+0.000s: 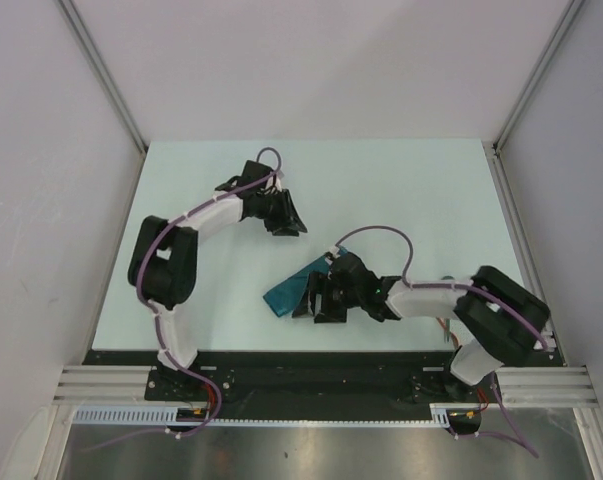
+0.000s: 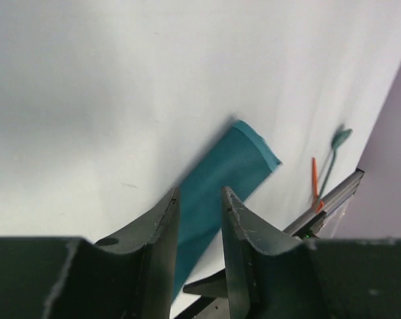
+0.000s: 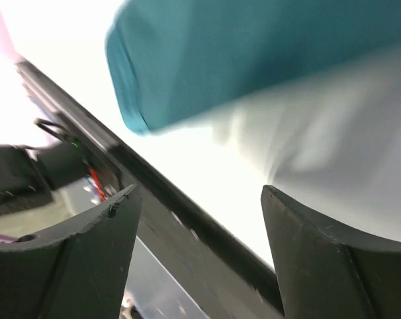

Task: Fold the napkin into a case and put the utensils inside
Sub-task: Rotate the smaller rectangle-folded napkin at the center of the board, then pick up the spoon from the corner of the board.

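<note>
Here, napkin (image 1: 286, 295) on white table (image 1: 401, 190), grey walls (image 1: 41, 180).

Bench (image 1: 411, 185): far-right quarter lay open for passage. Obstacles: folded napkin (image 1: 283, 296) near centre, right hand (image 1: 319, 306) over it (left hand (image 1: 286, 220) well apart, behind); walls (image 1: 41, 200) flanked both sides.

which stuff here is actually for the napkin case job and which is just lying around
For the job:
folded teal napkin
orange-red utensil
thin teal utensil beside it, probably

Just there:
purple cables
metal rail at the near edge
</note>
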`<action>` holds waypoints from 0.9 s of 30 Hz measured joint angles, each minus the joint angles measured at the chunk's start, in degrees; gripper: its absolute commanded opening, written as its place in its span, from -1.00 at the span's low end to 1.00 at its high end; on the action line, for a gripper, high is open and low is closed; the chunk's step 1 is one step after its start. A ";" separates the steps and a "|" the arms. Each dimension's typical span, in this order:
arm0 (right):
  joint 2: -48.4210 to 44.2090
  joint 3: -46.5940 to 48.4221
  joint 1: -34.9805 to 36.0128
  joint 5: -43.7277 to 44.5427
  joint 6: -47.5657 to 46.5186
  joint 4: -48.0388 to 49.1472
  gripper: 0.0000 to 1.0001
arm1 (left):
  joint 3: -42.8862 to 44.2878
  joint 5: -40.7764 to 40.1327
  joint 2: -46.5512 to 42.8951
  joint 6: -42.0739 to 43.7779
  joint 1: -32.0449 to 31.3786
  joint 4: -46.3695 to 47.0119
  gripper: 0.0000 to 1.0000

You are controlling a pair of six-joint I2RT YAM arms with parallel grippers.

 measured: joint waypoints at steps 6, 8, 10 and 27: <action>-17.33 -4.02 -0.92 7.52 -0.57 -17.05 0.54 | -9.84 -0.96 -14.91 1.25 -2.78 2.14 -0.62; -22.23 -4.02 -4.46 9.84 -0.57 -22.82 0.52 | -15.76 -1.27 -19.63 1.27 -5.11 3.74 -0.67; -26.58 -4.02 -9.99 12.48 -0.76 -28.37 0.50 | -22.25 -1.40 -23.34 1.20 -7.39 4.39 -0.71; -22.05 3.21 -31.01 10.29 -10.10 -35.06 0.14 | -44.37 -4.17 -30.29 1.27 -8.76 10.14 -0.85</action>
